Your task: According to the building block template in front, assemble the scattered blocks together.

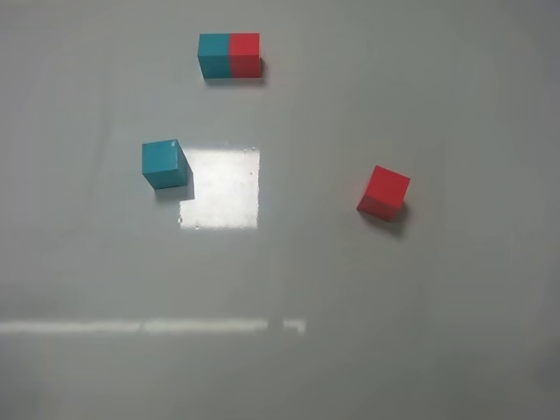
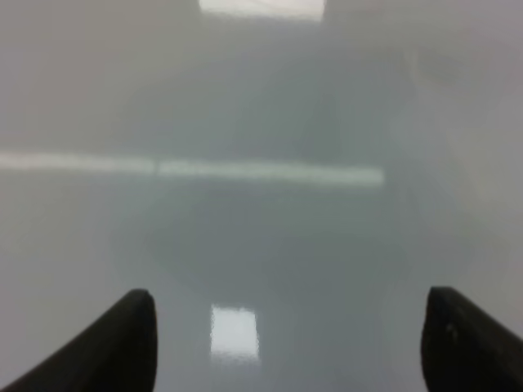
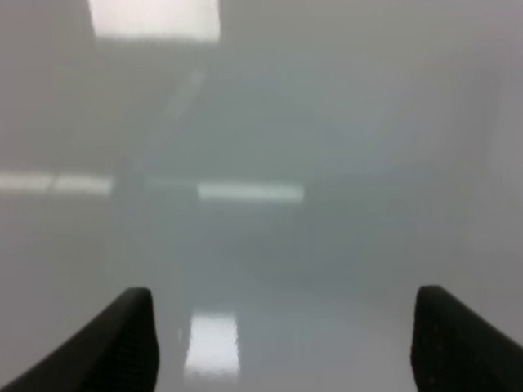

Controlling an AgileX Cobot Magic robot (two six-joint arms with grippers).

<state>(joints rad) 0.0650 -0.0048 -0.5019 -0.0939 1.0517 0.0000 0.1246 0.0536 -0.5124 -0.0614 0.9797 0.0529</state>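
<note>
**Sitting Apart: Two Loose Cubes Below the Joined Bar**

Toward 12 o'clock of the high view lies the matte teal-and-red template bar (image 1: 229,55). It is two plain cubes joined flush, with the teal half on its 9 o'clock side and the red half on its 3 o'clock side. Its faces are smooth and its edges crisp.

At about 7 o'clock from the bar, well apart, the loose matte teal cube (image 1: 164,164) rests flat on one face, turned slightly off the bar's lines. At roughly 4 o'clock from the bar, and at 3 o'clock from the teal cube, the loose matte red cube (image 1: 383,192) sits well apart from both. It is turned more noticeably.

All three stand on the glossy pale grey tabletop (image 1: 455,350). The surface mirrors a bright square patch of light (image 1: 223,188) just beside the teal cube at its 4 o'clock. It also mirrors a thin bright strip (image 1: 149,326) toward 6 o'clock.

In its wrist view the left gripper (image 2: 290,339) shows two dark, round-tipped fingers spread wide, with only blurred tabletop between them. The right gripper (image 3: 282,339) looks the same in its own view, its dark fingers far apart and holding nothing.
</note>
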